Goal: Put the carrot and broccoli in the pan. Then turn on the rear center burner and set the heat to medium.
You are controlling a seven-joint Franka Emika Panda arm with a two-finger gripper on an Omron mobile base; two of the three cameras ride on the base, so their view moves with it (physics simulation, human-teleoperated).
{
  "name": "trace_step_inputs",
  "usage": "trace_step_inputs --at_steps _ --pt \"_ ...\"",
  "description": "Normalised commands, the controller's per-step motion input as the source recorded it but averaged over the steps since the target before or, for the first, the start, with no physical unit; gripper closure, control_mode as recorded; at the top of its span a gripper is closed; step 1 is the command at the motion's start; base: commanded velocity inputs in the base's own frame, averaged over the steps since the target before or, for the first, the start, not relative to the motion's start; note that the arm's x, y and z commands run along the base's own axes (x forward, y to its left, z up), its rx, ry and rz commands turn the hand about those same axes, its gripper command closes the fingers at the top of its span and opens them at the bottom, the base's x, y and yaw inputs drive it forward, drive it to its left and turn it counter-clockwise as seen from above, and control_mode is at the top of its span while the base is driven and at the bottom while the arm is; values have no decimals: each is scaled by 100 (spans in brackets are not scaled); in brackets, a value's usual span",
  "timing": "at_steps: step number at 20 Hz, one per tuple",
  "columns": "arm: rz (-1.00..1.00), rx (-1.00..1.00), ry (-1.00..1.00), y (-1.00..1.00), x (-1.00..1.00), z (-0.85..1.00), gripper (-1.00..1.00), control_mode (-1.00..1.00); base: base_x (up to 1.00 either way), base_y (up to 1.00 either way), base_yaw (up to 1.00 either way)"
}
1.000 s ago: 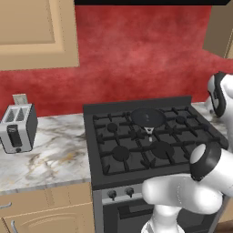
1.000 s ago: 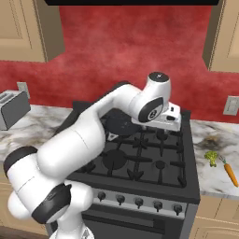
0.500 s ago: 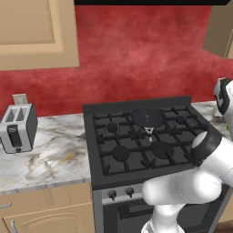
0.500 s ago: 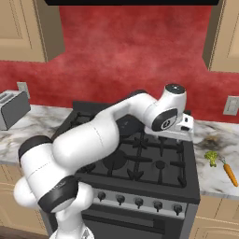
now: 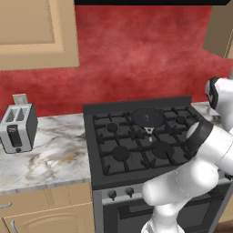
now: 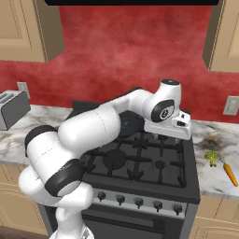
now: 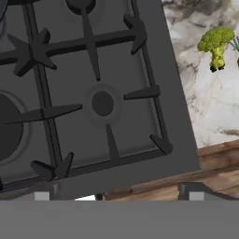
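Right base view: the white arm reaches forward over the black gas stove [image 6: 140, 158], its hand above the stove's right side.
Gripper: the two-finger gripper [image 6: 169, 129] hangs over the right-hand burners; whether its jaws are apart or together cannot be told from these pictures.
Broccoli: the small lumpy yellow-green floret [image 6: 211, 157] lies on the marble counter [image 6: 219, 177] right of the stove, apart from the gripper; from the hand camera it sits at the upper right [image 7: 215, 45], beyond the stove's edge.
Carrot: the thin orange tapered stick [image 6: 230, 173] lies just beside the broccoli, on its outer side, on the same counter.
Pan: the round shallow dark frying pan [image 5: 147, 117] sits on the rear center burner, its short pale-tipped handle pointing toward the stove front.
Hand view: a small round black burner [image 7: 102, 103] under cast-iron grate prongs lies below the hand.
Left counter: a silver two-slot toaster [image 5: 17, 127] stands against the red wall.
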Motion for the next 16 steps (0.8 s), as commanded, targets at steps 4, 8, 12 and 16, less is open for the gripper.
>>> trace_step_inputs --at_steps 4,8,12,16 --pt "-14 0 1 0 4 -26 -100 -100 0 0 0" --pt "-10 0 -5 -10 0 -50 -100 -100 0 0 0" --pt "-9 1 -8 -13 1 -36 -100 -100 0 0 0" --pt "-9 0 -5 -13 12 -24 -100 -100 0 0 0"
